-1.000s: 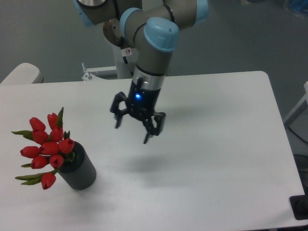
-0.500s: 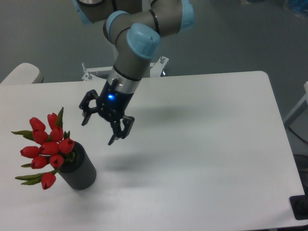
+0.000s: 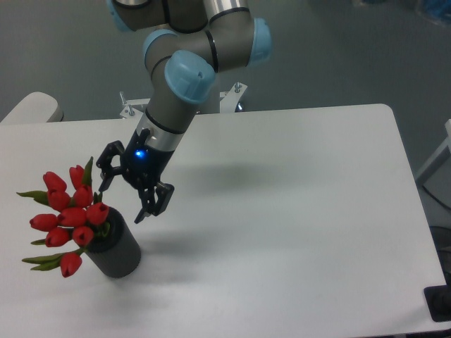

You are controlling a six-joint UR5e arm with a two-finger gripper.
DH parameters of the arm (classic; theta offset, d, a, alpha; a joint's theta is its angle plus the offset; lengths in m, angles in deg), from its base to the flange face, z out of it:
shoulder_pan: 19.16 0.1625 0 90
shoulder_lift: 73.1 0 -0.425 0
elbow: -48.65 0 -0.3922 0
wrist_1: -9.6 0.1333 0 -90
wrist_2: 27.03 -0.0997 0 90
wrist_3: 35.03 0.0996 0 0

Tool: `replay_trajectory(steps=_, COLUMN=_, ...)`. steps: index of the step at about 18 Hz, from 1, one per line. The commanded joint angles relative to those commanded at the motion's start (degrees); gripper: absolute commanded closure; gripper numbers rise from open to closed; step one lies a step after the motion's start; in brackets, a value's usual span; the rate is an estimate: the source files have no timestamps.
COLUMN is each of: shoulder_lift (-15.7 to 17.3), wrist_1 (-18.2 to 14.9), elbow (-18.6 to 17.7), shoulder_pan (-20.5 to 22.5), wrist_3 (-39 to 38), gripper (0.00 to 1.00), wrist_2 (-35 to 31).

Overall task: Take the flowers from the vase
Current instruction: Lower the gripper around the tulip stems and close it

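Fixed camera, hand: the black two-finger hand (image 3: 124, 195) of the grey arm with pale blue joint caps hangs above the surface, fingers spread wide, nothing between them, a blue light lit on its body.
Fixed camera, flowers: the bunch of red closed tulip buds with green stems and narrow leaves (image 3: 67, 215) stands just beside the hand, on its far side from the arm, apart from the nearest fingertip.
Fixed camera, vase: the short dark grey ribbed cylinder vase (image 3: 118, 251) stands below the hand and holds the stems; the buds fan out wider than its rim.
Fixed camera, surface: plain white tabletop (image 3: 296, 211).
Handling, judged: the bunch looks light, with soft buds that could crush.
Hold, judged: close on the gathered stems just above the rim, not the buds; the vase might lift or tip.
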Motion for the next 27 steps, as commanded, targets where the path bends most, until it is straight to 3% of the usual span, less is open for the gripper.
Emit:
replay_trajectory(steps=12, shoulder_lift=-2.73, wrist_1=1.23, elbow=1.93, shoulder_pan=-2.2, wrist_3=-0.09, gripper=0.0, wrist_2=0.97)
replay_trajectory(steps=21, shoulder_lift=-4.31, wrist_1=4.13, elbow=2.2, shoulder_pan=-3.16, wrist_3=0.52, gripper=0.0, wrist_2=4.49)
replay_trajectory(steps=22, shoulder_lift=-4.31, wrist_1=4.22, elbow=2.37, shoulder_pan=-3.16, wrist_3=0.52, gripper=0.03, wrist_2=4.49)
replay_trajectory(steps=25, shoulder_lift=-4.48, wrist_1=4.22, elbow=2.46, shoulder_pan=-3.08, wrist_3=1.49, gripper=0.37, wrist_2=4.58)
replay_trajectory(steps=27, shoulder_lift=-4.4, wrist_1=4.22, elbow=2.46, shoulder_pan=-2.99, wrist_3=1.93, gripper=0.52, wrist_2=4.67)
